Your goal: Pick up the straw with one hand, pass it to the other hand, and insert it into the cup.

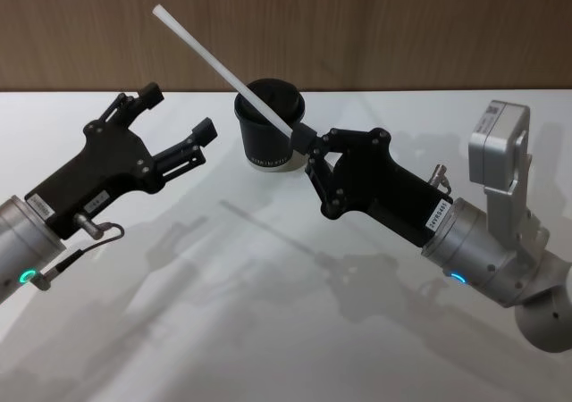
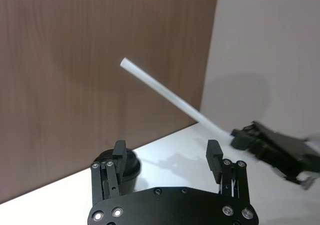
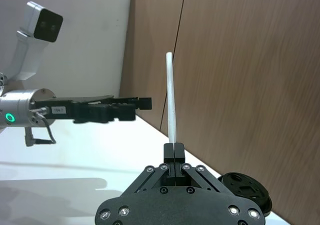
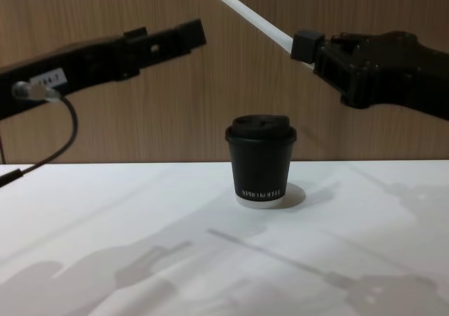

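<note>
Cup (image 4: 260, 163): one line of small white lettering low on its wall, too small to read surely. Right gripper (image 1: 301, 137): white label (image 1: 438, 213) on the body, apparently "24V RS485". Left gripper (image 1: 179, 113): white sticker (image 1: 41, 204) on the body, print illegible.

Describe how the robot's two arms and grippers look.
Both are black and blocky, with two linked fingers and a white label. The left gripper has a silver-grey wrist, a green ring and a thin black cable. The right gripper has a silver-grey wrist, a bluish ring and a pale boxy module.
</note>
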